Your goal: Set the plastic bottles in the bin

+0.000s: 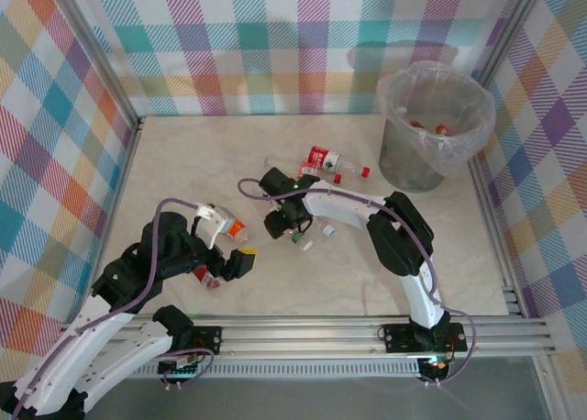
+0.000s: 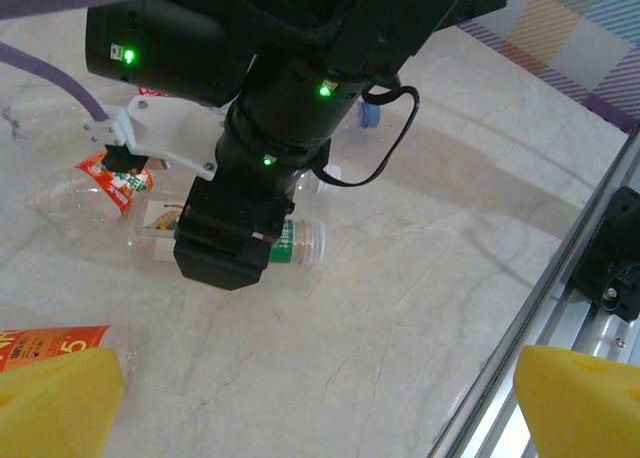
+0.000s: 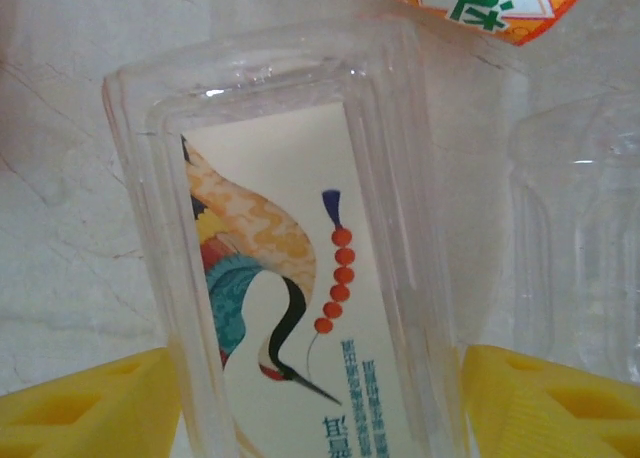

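Note:
My right gripper (image 1: pixel 286 222) is down at the table's middle, part open around a clear square plastic bottle (image 3: pixel 300 278) with a crane picture on its label; the yellow fingers (image 3: pixel 90 408) are at both its sides. Beside it lie an orange-labelled bottle (image 3: pixel 480 3), a green-labelled one (image 2: pixel 290 243) and a crushed one (image 2: pixel 115 178). A red-labelled bottle (image 1: pixel 326 161) lies further back, toward the bin (image 1: pixel 404 159), a grey bin lined with a clear bag at the back right. My left gripper (image 1: pixel 240 259) (image 2: pixel 320 418) hangs open over bare table, with a red-labelled bottle (image 2: pixel 50 340) next to its left finger.
An orange-labelled bottle (image 1: pixel 225 226) and a red one (image 1: pixel 209 275) lie by my left arm. A few bottles lie inside the bin (image 1: pixel 426 125). An aluminium rail (image 1: pixel 321 328) runs along the near edge. Plaid walls close in the table on three sides.

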